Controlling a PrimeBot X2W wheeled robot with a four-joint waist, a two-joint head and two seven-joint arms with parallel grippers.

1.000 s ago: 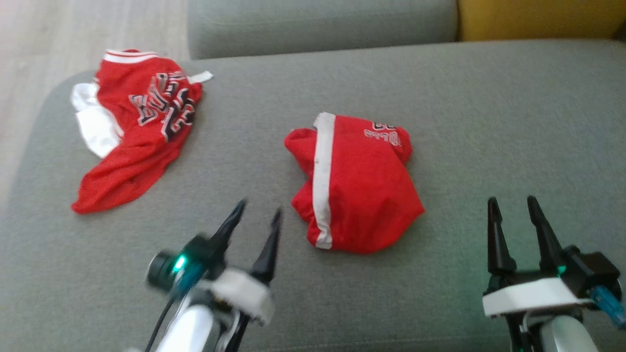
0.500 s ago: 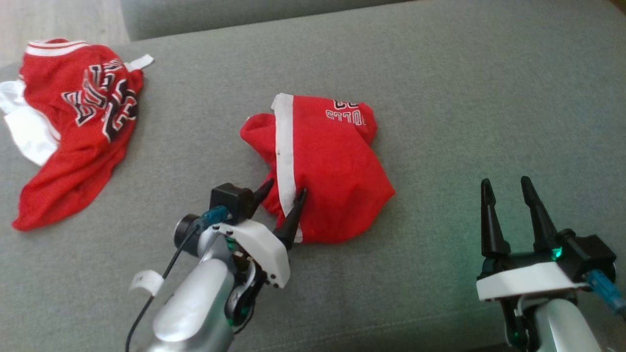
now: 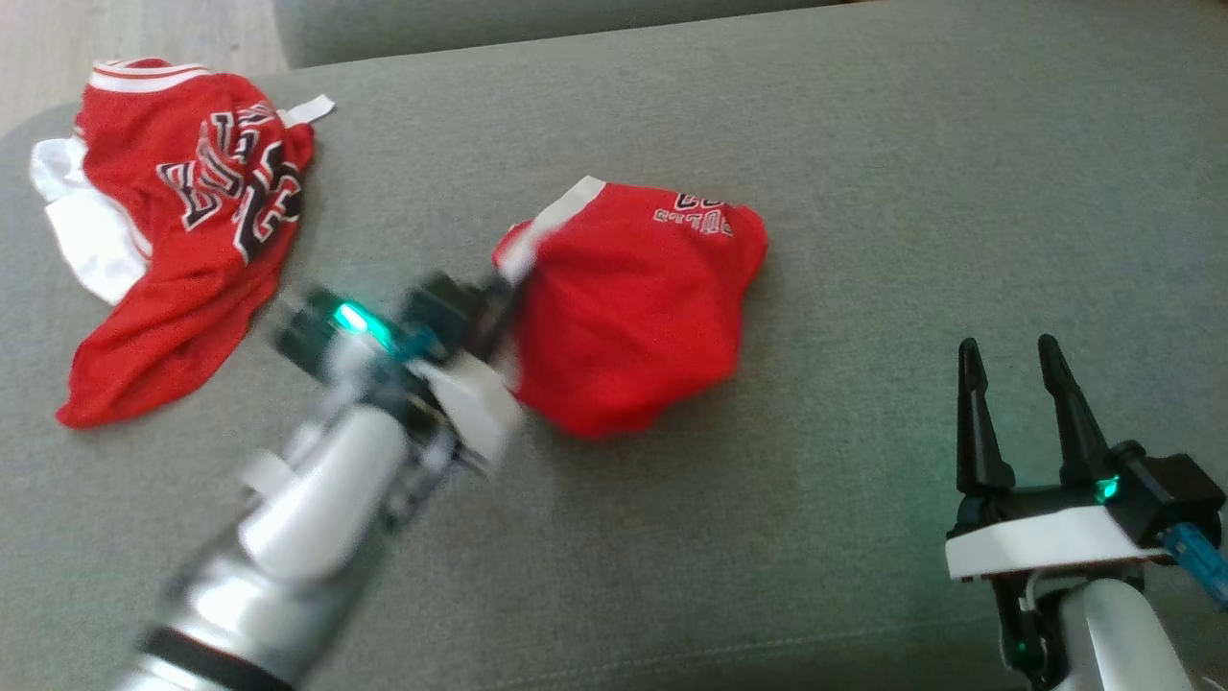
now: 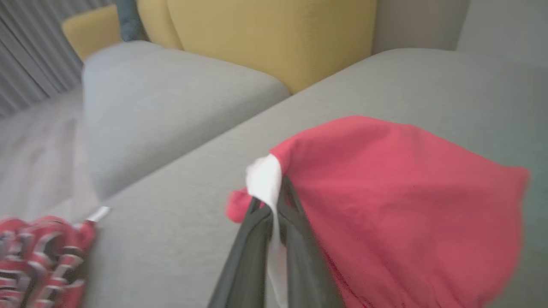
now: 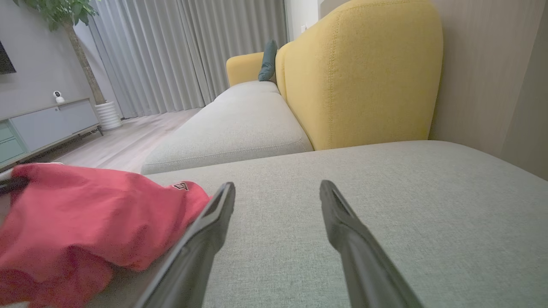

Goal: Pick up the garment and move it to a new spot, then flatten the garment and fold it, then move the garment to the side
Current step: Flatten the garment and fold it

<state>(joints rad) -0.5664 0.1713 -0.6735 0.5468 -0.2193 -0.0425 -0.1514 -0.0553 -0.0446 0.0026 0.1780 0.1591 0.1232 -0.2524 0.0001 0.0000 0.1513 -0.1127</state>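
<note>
Currently the left gripper (image 4: pixel 274 204) is clamping its two fingers on the white trim (image 4: pixel 264 179) of the smaller red bundle (image 3: pixel 633 307), which is sitting near the middle of the grey sofa seat (image 3: pixel 911 173), its gripped edge looking slightly lifted; the right gripper (image 3: pixel 1007 344) is hovering at the lower right of the head view, fingers spread with nothing between them, well apart from the bundle; the shirt (image 3: pixel 182 240) with the big black-and-white lettering is lying crumpled at the far left end of the seat, near its edge, with no gripper touching it; judging by that, the job is looking barely begun for the shirt: the pick-up, the move to a new spot, the flattening, the folding and the shift aside are all waiting to be done.
</note>
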